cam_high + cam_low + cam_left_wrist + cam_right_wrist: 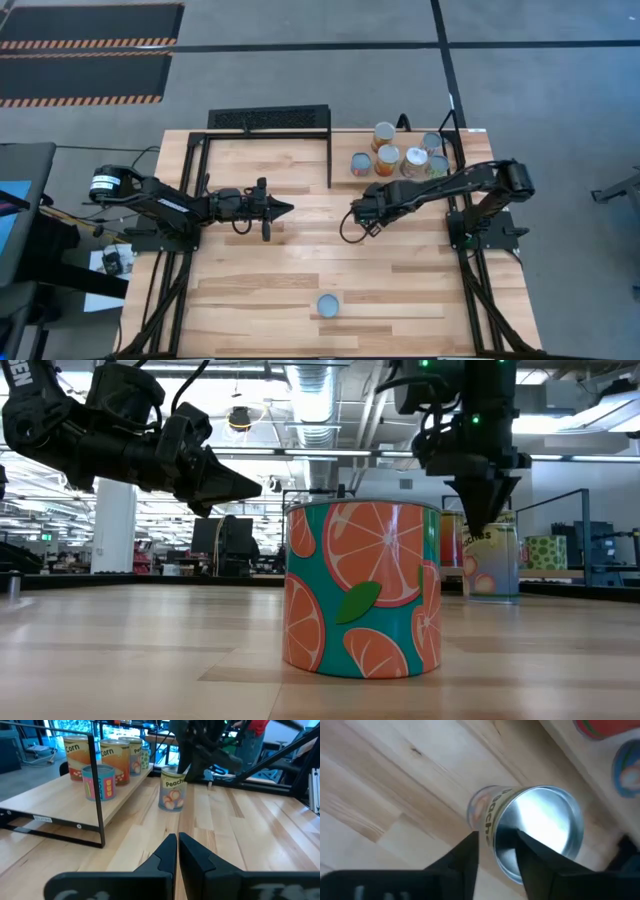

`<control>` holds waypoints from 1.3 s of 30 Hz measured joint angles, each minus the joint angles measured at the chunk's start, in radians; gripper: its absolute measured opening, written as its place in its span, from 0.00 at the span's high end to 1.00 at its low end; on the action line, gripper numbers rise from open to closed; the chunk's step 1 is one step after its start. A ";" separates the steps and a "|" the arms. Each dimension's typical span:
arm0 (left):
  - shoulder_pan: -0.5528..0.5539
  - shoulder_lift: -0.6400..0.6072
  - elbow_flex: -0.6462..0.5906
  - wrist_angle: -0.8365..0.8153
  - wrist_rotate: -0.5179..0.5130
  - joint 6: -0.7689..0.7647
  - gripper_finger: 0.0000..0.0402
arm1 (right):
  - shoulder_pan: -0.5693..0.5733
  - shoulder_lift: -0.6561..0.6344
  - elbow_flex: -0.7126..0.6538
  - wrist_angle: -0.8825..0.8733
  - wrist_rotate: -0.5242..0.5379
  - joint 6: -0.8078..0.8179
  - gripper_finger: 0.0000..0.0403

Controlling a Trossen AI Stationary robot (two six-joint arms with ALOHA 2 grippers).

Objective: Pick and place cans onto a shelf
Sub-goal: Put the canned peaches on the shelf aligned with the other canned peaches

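A peach-labelled can (pixel 172 790) with a silvery top (pixel 540 825) stands upright on the table in front of the shelf. My right gripper (pixel 497 842) points down just over its rim, fingers a little apart; it hides the can in the high view (pixel 357 215). A can with an orange-slice label (pixel 360 590) and a pale-blue top (pixel 328 305) stands near the table's near edge. Several cans (pixel 400 155) stand on the shelf's board (pixel 50 805) at the far right. My left gripper (pixel 285 208) is shut and empty, level above the table's middle. My right gripper comes at the peach can from above, pointing down, one finger (pixel 470 852) outside the can's wall (pixel 487 817) and the other (pixel 532 857) over its top. Whether the fingers touch the can, I cannot tell. The can stands upright on the table.
A black wire rack (pixel 268 119) stands at the table's far edge, left of the shelf. The shelf's black frame post (pixel 96 790) stands between the table's middle and the cans. Bare wood lies between the two grippers and the near can.
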 joint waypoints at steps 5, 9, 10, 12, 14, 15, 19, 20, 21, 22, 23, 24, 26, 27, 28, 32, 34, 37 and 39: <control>0.000 0.000 0.000 0.002 0.000 0.000 0.98 | 0.017 0.030 0.062 -0.064 0.014 -0.061 0.82; 0.000 0.000 0.000 -0.001 0.000 0.000 0.98 | 0.024 0.023 0.121 -0.110 0.009 -0.103 0.97; 0.000 0.000 0.000 0.000 0.000 0.000 0.98 | 0.023 0.011 0.134 -0.108 0.009 -0.115 0.97; 0.000 0.000 0.000 -0.002 0.000 0.000 0.98 | 0.016 -0.015 0.161 -0.126 0.012 -0.127 0.96; 0.000 0.000 0.000 -0.001 0.000 0.000 0.98 | 0.009 -0.037 0.190 -0.163 0.028 -0.128 0.97; 0.000 0.000 0.000 -0.002 0.000 0.000 0.98 | 0.007 -0.052 0.210 -0.183 0.047 -0.127 0.98; 0.000 0.000 0.000 -0.004 0.000 0.000 0.98 | 0.003 -0.105 0.314 -0.315 0.119 -0.127 0.99; 0.000 0.000 0.000 -0.004 0.000 0.000 0.98 | 0.001 -0.113 0.347 -0.340 0.139 -0.127 0.99; 0.000 0.000 0.000 -0.003 0.000 0.001 0.98 | -0.003 -0.122 0.382 -0.364 0.160 -0.127 0.99; 0.000 0.000 0.000 -0.004 0.000 0.001 0.98 | -0.006 -0.133 0.419 -0.391 0.190 -0.127 0.98; 0.000 0.000 0.000 -0.004 0.000 0.001 0.98 | -0.011 -0.143 0.454 -0.416 0.226 -0.128 0.98; 0.000 0.000 0.000 -0.003 -0.001 0.001 0.98 | -0.017 -0.152 0.490 -0.446 0.268 -0.131 0.98; 0.000 0.000 0.000 -0.004 -0.001 0.001 0.98 | -0.035 -0.169 0.547 -0.465 0.352 -0.145 0.99; 0.000 0.000 0.000 -0.003 -0.001 0.001 0.98 | -0.050 -0.181 0.565 -0.454 0.383 -0.174 0.99; 0.000 0.000 0.000 -0.003 -0.001 0.001 0.98 | -0.071 -0.191 0.581 -0.446 0.408 -0.205 0.99; 0.000 0.000 0.000 -0.003 -0.001 0.001 0.98 | -0.213 -0.202 0.610 -0.454 0.462 -0.338 0.99; 0.000 0.000 0.000 -0.003 -0.001 0.001 0.98 | -0.310 -0.193 0.609 -0.446 0.452 -0.428 0.99; 0.000 0.000 0.000 -0.002 -0.001 0.000 0.98 | -0.448 -0.163 0.609 -0.398 0.396 -0.598 0.99; 0.000 0.000 0.000 -0.004 -0.002 0.001 0.98 | -0.533 -0.136 0.609 -0.328 0.327 -0.719 0.99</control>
